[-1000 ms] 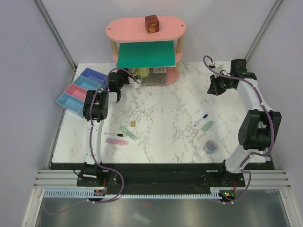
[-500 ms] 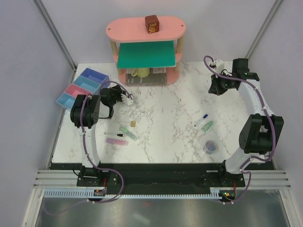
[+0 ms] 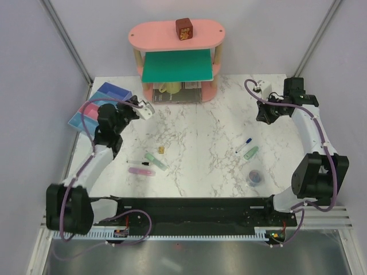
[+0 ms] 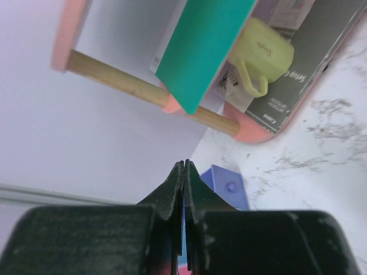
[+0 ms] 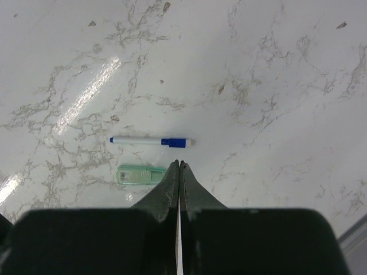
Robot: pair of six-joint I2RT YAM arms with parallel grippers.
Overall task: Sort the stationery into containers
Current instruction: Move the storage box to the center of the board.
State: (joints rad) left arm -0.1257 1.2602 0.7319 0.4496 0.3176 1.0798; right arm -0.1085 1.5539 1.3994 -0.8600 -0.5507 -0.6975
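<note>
1. Showing from above: marble table (image 3: 195,166), pale walls (image 3: 34,114); white pen with blue cap (image 3: 244,144) lies diagonally at right, cap toward far side.
2. Left wrist: left gripper (image 4: 183,166) pinched together, empty, beside violet-blue bin (image 4: 226,186).
3. Right wrist: right gripper (image 5: 179,166) closed, empty; pen crosswise, cap rightward.

From above, the left arm (image 3: 106,129) covers much of the bins (image 3: 113,90), and how far they reach under it cannot be told; the green board (image 3: 176,66) hides most of the yellow mug (image 3: 166,88) and the printed things (image 3: 192,86) beside it; the yellow cube (image 3: 162,150) is too small to make out; at the left wrist the mug is blurred, the shelf (image 4: 66,34) runs off the edges, and the left gripper (image 4: 183,169) leaves only one bin corner showing; the right gripper (image 5: 179,167) covers one end of the green marker (image 5: 137,174)
</note>
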